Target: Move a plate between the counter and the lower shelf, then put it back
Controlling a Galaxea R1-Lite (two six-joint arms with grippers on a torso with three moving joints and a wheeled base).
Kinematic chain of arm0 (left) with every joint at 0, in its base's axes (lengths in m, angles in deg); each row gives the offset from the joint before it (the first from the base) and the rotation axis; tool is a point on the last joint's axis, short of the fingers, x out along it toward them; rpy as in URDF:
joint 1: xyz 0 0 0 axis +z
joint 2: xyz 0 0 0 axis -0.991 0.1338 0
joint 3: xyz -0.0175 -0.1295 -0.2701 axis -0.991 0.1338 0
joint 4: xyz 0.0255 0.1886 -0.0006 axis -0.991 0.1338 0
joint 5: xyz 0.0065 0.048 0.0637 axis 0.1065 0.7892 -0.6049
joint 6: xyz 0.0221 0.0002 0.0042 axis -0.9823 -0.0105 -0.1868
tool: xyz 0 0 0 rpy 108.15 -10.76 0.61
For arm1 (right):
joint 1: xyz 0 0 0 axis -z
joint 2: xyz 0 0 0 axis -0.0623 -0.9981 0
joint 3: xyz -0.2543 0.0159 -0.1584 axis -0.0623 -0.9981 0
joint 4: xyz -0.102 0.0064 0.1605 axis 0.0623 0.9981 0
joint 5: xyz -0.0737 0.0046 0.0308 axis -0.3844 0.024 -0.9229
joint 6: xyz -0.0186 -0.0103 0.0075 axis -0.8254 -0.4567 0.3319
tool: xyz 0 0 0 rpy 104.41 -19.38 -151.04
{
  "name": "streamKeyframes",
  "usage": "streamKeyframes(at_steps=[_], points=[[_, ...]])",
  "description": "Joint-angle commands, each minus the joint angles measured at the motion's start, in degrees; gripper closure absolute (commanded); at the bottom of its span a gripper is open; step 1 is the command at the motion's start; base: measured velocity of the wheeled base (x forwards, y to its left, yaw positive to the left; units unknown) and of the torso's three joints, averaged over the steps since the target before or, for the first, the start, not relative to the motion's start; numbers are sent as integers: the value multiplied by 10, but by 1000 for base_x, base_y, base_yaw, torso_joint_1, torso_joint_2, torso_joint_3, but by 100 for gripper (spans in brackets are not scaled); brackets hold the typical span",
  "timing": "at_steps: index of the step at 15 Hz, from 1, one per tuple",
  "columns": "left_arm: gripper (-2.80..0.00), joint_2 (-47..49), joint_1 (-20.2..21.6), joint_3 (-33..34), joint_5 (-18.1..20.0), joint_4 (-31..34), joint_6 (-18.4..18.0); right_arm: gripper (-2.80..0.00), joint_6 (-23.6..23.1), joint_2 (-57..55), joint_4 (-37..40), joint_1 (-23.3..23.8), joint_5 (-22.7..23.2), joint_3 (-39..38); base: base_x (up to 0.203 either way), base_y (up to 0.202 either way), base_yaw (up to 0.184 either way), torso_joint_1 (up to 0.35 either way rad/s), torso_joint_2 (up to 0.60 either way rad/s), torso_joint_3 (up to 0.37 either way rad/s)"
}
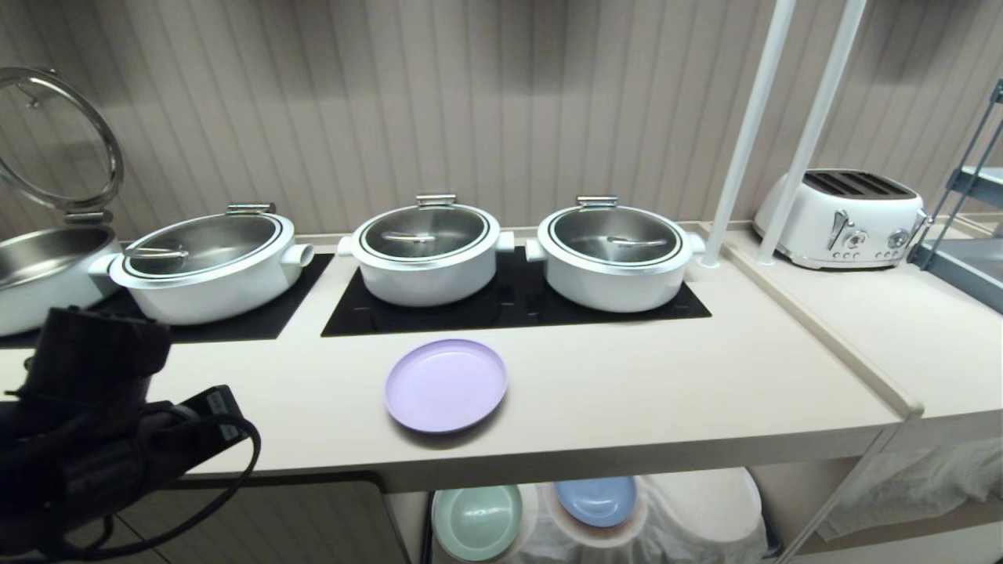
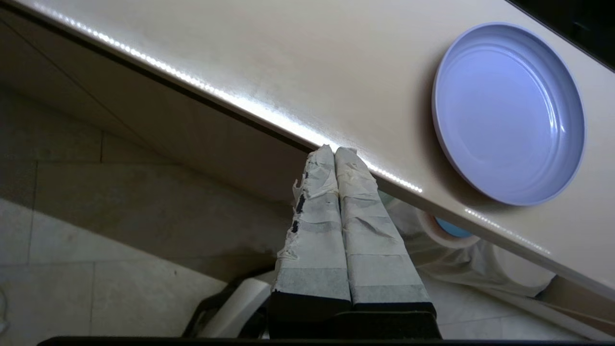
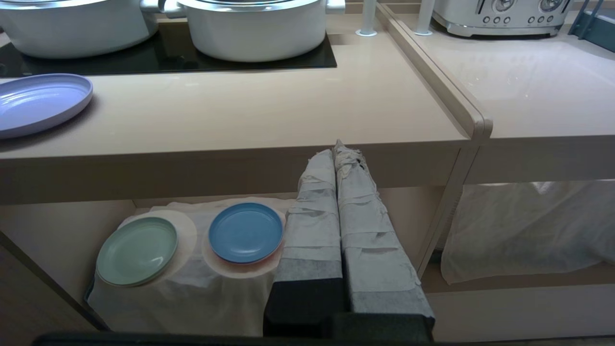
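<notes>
Fingers [image 2: 335,158] of the left arm are clenched on nothing, seemingly just off the surface's [image 1: 627,392] front edge; the plate [image 1: 446,385] lies flat on it, near that edge.

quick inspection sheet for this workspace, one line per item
surface: counter, beige, with black hob panels.
job's things: lilac plate flat on the counter near its front edge; lower shelf holds a mint-green plate and a blue plate on a white cloth.
clutter: three lidded white pots, one open pot, toaster on the adjoining top.
grippers: left hand shut, empty, above the counter edge; right hand shut, empty, before the shelf.
cables: black cable looped at the left arm.
surroundings: panelled wall, two white poles.
</notes>
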Motion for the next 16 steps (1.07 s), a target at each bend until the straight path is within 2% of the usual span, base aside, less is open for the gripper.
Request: streamKeyframes(at_steps=[1,2,6,9,12,16], points=[[0,-52,38,40,23,-35,-63,0,0,0,0,0,0,0,0,0,0,0,0,0],[0,-64,47,55,33,-45,-82,0,0,0,0,0,0,0,0,0,0,0,0,0],[0,-112,72,103,63,-50,-114,0,0,0,0,0,0,0,0,0,0,0,0,0],[0,-155,103,117,92,-50,-163,0,0,0,0,0,0,0,0,0,0,0,0,0],[0,-234,138,152,138,-50,-227,0,0,0,0,0,0,0,0,0,0,0,0,0],[0,-399,170,226,213,-50,-322,0,0,0,0,0,0,0,0,0,0,0,0,0]])
